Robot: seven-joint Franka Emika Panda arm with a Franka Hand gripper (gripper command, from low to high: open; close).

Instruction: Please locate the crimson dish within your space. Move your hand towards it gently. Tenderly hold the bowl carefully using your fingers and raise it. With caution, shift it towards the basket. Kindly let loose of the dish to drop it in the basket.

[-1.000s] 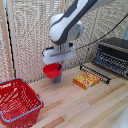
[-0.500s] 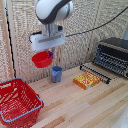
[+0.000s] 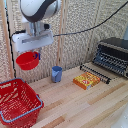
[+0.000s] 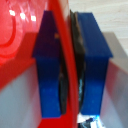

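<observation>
The small red bowl (image 3: 26, 60) hangs in the air at the exterior view's left, held by its rim under my white hand. My gripper (image 3: 36, 55) is shut on the bowl's right edge. In the wrist view the red rim (image 4: 67, 55) runs between my two blue fingertips (image 4: 49, 65), which press on it from both sides. The red mesh basket (image 3: 17, 101) with a blue-grey rim stands on the wooden table, below and slightly to the exterior view's left of the bowl.
A small blue cup (image 3: 56, 74) stands on the table right of the bowl. An orange box (image 3: 86, 80) lies further right. A black toaster oven (image 3: 112, 55) with its rack out stands at the far right. A slatted wall is behind.
My arm has carried the bowl up and to the exterior view's left, from beside the blue cup to above the basket's far edge.
</observation>
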